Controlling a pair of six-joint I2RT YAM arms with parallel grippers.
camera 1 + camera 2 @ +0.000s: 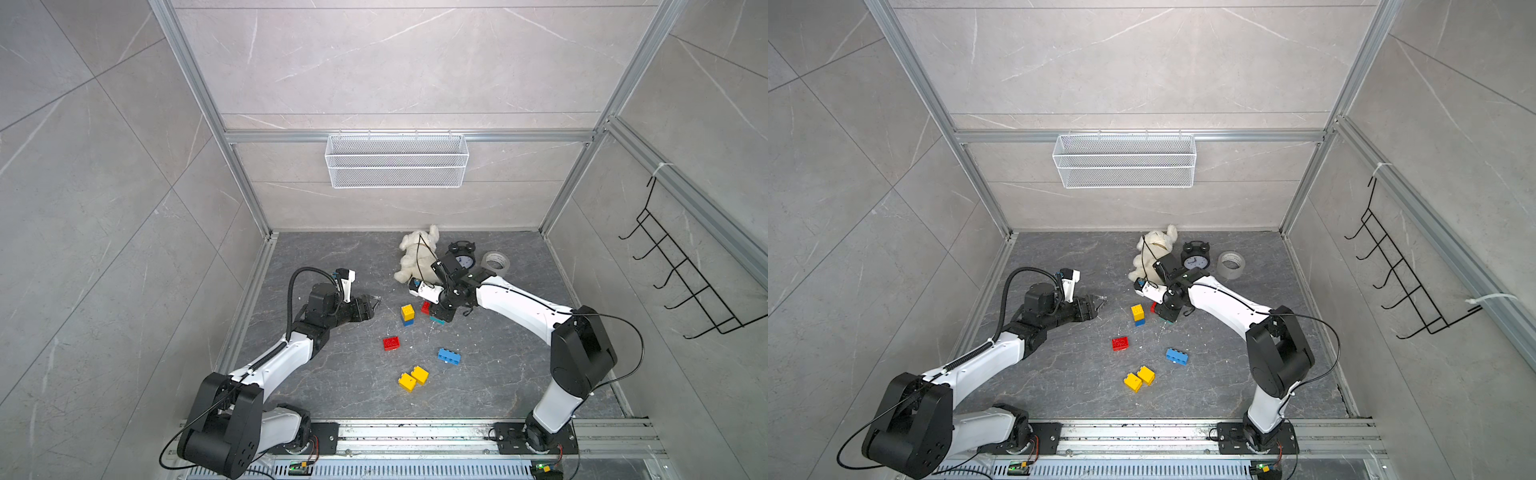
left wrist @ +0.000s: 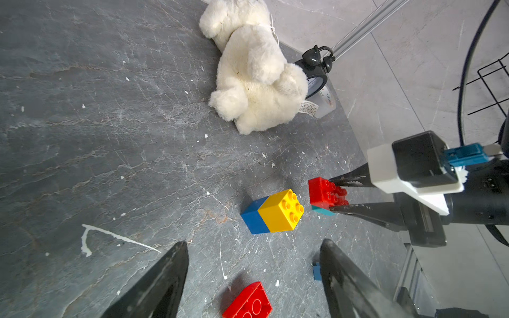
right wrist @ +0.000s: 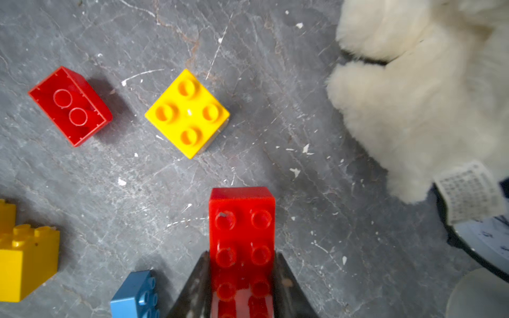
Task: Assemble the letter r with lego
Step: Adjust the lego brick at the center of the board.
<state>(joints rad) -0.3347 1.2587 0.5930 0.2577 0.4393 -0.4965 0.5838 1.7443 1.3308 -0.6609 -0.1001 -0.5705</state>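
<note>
- Two bricks, red brick (image 3: 242, 220) atop teal brick (image 2: 319, 210), pinched by right tool (image 3: 242, 256).
- Six other lego bricks (image 1: 390, 343) on desk (image 1: 332, 374).
- Left tool (image 2: 254, 245) spread above desk.
- Wire basket (image 1: 397, 160) hangs on back wall.

Dark stone floor (image 1: 1059, 374). The left gripper (image 1: 1099, 304) hovers open, apart from the bricks. The right gripper (image 1: 1166, 315) holds up a red brick (image 1: 1153, 307), with a teal brick (image 1: 1167, 321) showing at its tip. A yellow-on-blue stack (image 1: 1137, 315) stands between the grippers. Nearer the front are a loose red brick (image 1: 1120, 343), a blue brick (image 1: 1177, 356) and two yellow bricks (image 1: 1133, 382) side by side. A plush toy (image 1: 1152, 253), alarm clock (image 1: 1195, 257) and tape roll (image 1: 1230, 264) lie by the back wall.
</note>
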